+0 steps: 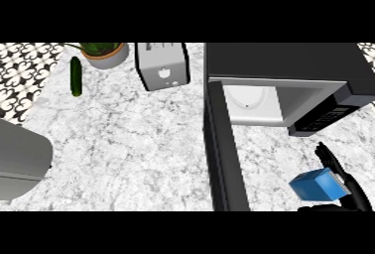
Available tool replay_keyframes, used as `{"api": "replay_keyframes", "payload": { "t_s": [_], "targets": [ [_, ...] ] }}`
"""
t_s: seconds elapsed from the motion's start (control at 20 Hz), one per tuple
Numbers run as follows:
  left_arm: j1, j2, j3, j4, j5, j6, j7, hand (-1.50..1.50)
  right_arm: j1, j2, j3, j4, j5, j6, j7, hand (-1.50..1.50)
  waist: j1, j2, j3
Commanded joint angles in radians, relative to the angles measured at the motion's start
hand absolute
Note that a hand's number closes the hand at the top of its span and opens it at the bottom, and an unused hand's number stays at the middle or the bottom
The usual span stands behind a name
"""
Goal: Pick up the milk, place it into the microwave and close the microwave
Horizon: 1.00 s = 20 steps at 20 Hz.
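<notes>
Milk: one blue carton (316, 187), low at the right of the view, on the right-hand side of the open door and well in front of the microwave's opening; it is not yet inside.
Right hand: the right hand (353, 191) is open beside the milk, its black fingers not closed round it, with more of the hand showing under the carton at the bottom edge, so I judge that it does not have hold of the carton yet.
Lift: I cannot tell whether the milk is clear of the counter or resting on it.
Left hand: it does not show; a grey shape (18, 158) lies at the left edge and I cannot tell what it is.
Microwave: one microwave (293, 62) at the upper right, its pale inside showing with nothing seen in it.
Door: one door (223, 149), swung fully open and reaching down toward the lower edge of the view.
Done: the reach to the milk, by my reading.
Left: grasping the milk, carrying it up into the opening, letting go of it, and swinging the door shut.
Other things, counted: one toaster (162, 67), one potted plant (102, 52), one cucumber (75, 75), all well apart from the milk at the top left.
</notes>
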Motion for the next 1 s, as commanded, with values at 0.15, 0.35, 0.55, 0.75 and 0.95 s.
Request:
{"api": "replay_keyframes", "payload": {
  "t_s": [0.15, 0.35, 0.55, 0.75, 0.95],
  "targets": [
    [0.039, 0.006, 0.030, -0.078, 0.148, -0.025, 0.006, -1.50, -0.085, 0.008, 0.031, 0.157, -0.016, 0.097, -0.134, 1.50, -0.011, 0.002, -0.001],
    [0.053, -0.008, -0.018, -0.107, 0.089, -0.034, -0.001, -1.50, -0.105, -0.027, 0.068, 0.186, 0.001, 0.118, -0.191, 1.50, -0.012, 0.002, 0.000],
    [0.081, -0.006, 0.000, -0.103, 0.097, -0.060, -0.041, -1.50, -0.135, 0.018, 0.085, 0.218, 0.002, 0.042, -0.225, 1.50, 0.000, 0.001, 0.001],
    [0.054, -0.007, 0.025, -0.065, 0.113, -0.049, -0.038, -1.50, -0.140, 0.028, 0.112, 0.210, -0.029, 0.128, -0.245, 1.50, -0.019, 0.002, 0.000],
    [0.096, -0.005, 0.008, -0.112, 0.124, -0.066, -0.026, -1.50, -0.214, 0.068, 0.076, 0.234, -0.079, 0.042, -0.191, 1.50, -0.010, 0.004, 0.000]
  ]
}}
